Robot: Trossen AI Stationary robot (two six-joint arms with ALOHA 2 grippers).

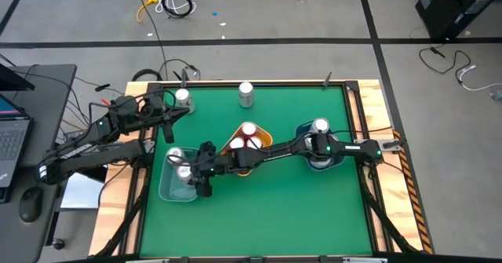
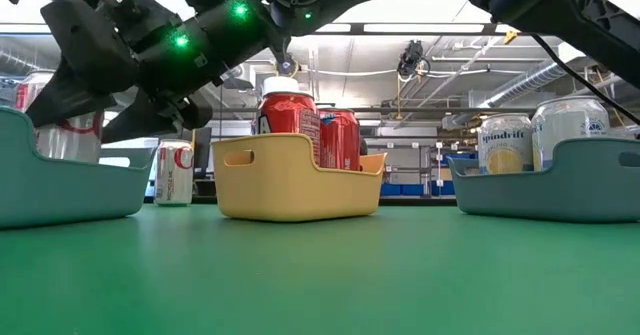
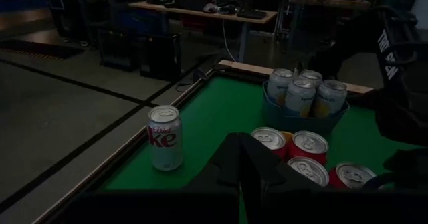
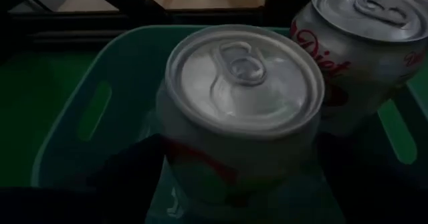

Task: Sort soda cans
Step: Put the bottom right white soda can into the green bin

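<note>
In the overhead view, the right gripper (image 1: 194, 174) covers part of the translucent bin (image 1: 166, 189), so the silver cans (image 1: 176, 158) inside show only in part. The right arm crosses the yellow bin (image 1: 264, 140) and hides some of its red cans (image 1: 248, 140). The blue bin (image 1: 300, 131) near the bench's right side is mostly under the arm's joint; only one can top (image 1: 319, 126) shows there. In the low view, dark arm links fill the upper edge and cut off the left-hand can (image 2: 70, 135). The right wrist view crops a second Diet can (image 4: 361, 57) at the frame edge, and its label is partly unreadable. The left wrist view is dark but shows that gripper's fingers as black shapes.
</note>
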